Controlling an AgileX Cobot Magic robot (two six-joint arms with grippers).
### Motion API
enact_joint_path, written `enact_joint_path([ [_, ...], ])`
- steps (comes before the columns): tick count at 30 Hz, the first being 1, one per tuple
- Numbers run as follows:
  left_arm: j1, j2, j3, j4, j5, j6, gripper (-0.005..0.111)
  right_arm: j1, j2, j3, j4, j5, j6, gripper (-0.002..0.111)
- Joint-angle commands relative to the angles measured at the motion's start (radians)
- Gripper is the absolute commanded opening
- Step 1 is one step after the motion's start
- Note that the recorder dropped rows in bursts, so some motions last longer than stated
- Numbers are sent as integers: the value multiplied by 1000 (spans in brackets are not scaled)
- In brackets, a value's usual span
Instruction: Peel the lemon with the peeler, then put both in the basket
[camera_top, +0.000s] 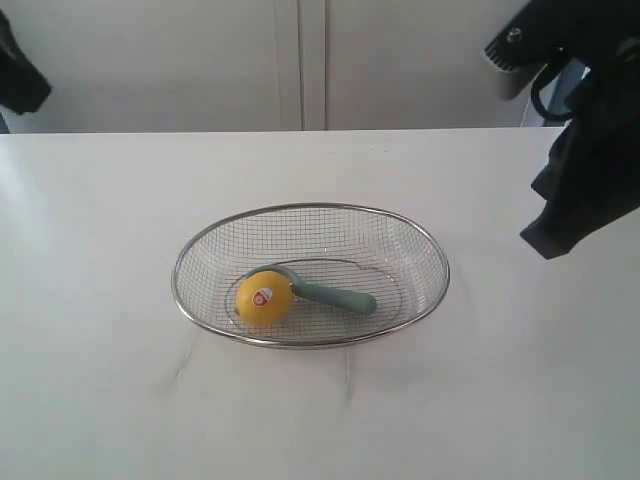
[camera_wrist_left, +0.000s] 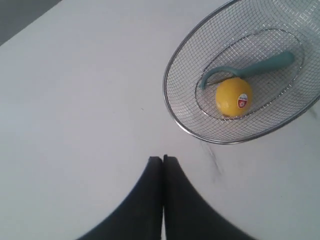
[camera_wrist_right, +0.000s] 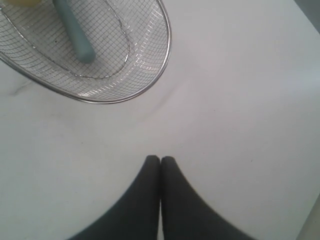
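In the basket: the lemon (camera_top: 264, 297) sits on the mesh floor with its red-and-white sticker facing the room. The peeler (camera_top: 340, 297) lies against it, blade head curled behind the fruit and teal handle pointing toward the right arm's side.
On the white surface (camera_top: 100, 250): the wire basket (camera_top: 310, 207) stands near the middle, level, with both arms well back from it.
Left gripper (camera_wrist_left: 163, 161): closed on nothing, fingers pressed together, hanging high above bare surface, well to the left of the basket.
Right gripper (camera_wrist_right: 160, 160): also closed and empty, above bare surface off the basket's handle end.
Step in hand: both things appear to be delivered, so what remains looks like a clean retreat.
Doing it well: raise each arm straight up before swinging it away, fingers together so nothing snags the wire. A knock to the rim would likely set the round lemon rolling.
Peel: the side on show has whole yellow skin; the far side cannot be judged.
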Motion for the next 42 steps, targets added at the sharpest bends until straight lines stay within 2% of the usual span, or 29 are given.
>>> enact_joint_path([
  [1,-5,-149,85,5,66,-48,0,-4,-14,-3,-3,-19,4,0],
  [8,-5,-428,188,5,150,-127,0,-4,-16,-3,-1,-33,4,0],
  [15,-5,-643,262,5,153,-145,0,-4,-33,-3,5,-110,40,0],
  [21,-5,-672,273,-2,164,-145,0,-4,-33,-3,5,-214,50,0],
  [37,-5,-682,273,0,156,-141,0,-2,-33,-3,5,-217,50,0],
  [42,-5,-684,273,5,156,-141,0,-29,-115,-3,43,-215,50,0],
])
